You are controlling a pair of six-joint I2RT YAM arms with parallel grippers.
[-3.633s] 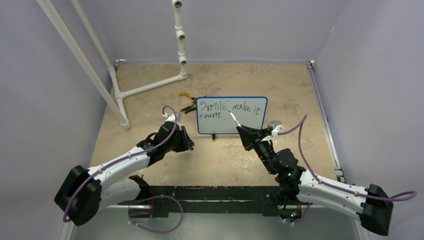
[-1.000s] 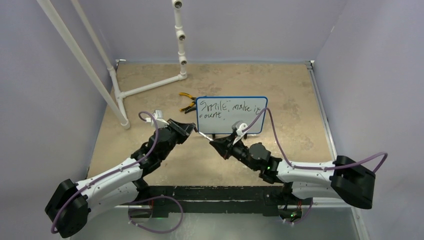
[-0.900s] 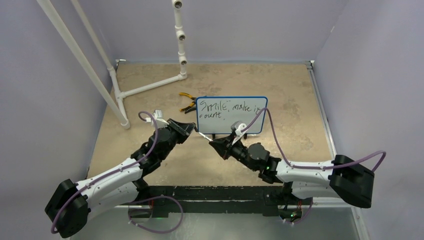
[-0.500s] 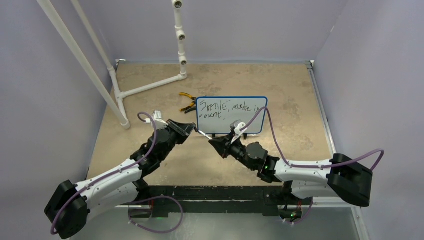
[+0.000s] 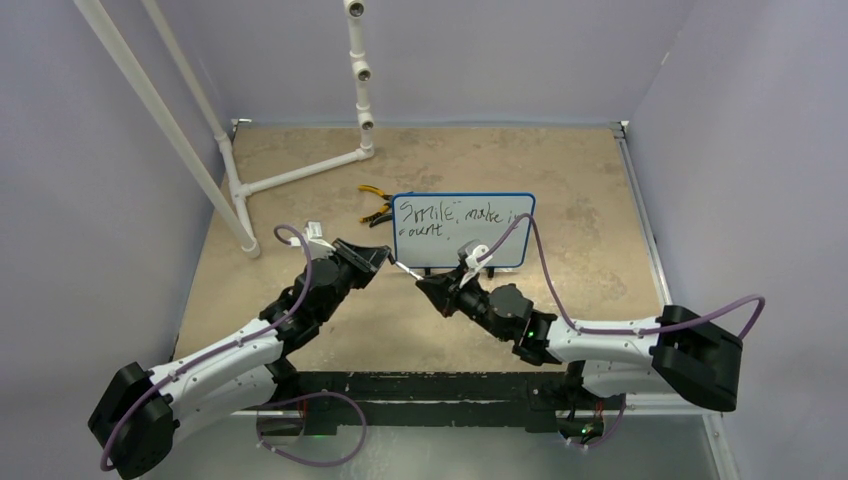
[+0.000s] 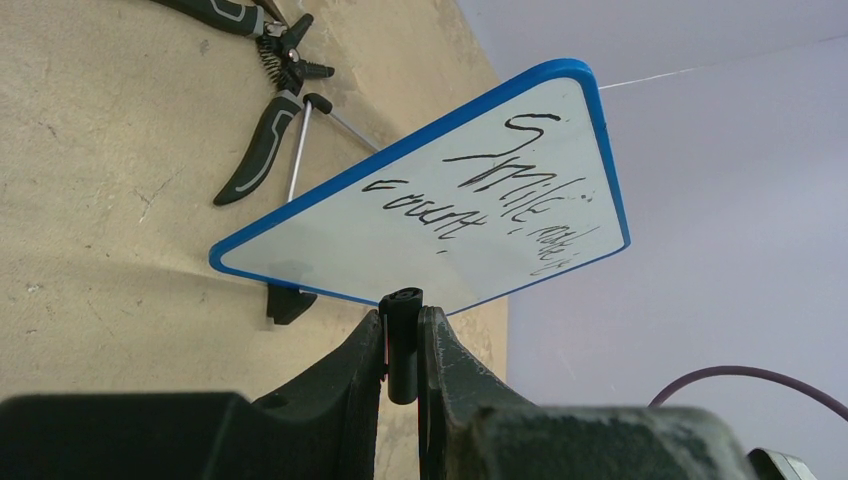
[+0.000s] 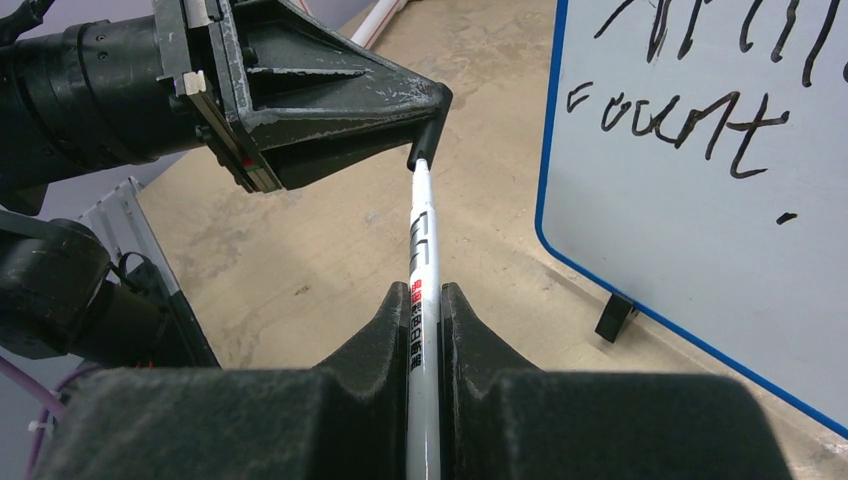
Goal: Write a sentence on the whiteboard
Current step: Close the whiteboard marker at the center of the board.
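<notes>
The whiteboard [image 5: 463,240] stands upright on black feet at mid-table, blue-framed, with the sentence [image 5: 458,215] in black handwriting on two lines. Just in front of its lower left corner, both grippers meet tip to tip. My right gripper [image 5: 420,285] is shut on a white marker [image 7: 422,250], which points at the left gripper. My left gripper [image 5: 385,258] is shut on a small black cap [image 6: 402,340]. In the right wrist view the marker's tip sits at the cap's [image 7: 427,145] mouth. The board [image 6: 430,220] fills the middle of the left wrist view behind the cap.
Yellow-and-black pliers [image 5: 375,205] lie on the table just left of and behind the board. A white PVC pipe frame [image 5: 300,170] stands at the back left. Walls close in the table on three sides.
The right gripper left the board's face and swung down-left with the marker; the left gripper rose to meet it. Over the last second the right gripper only crept slightly left.
</notes>
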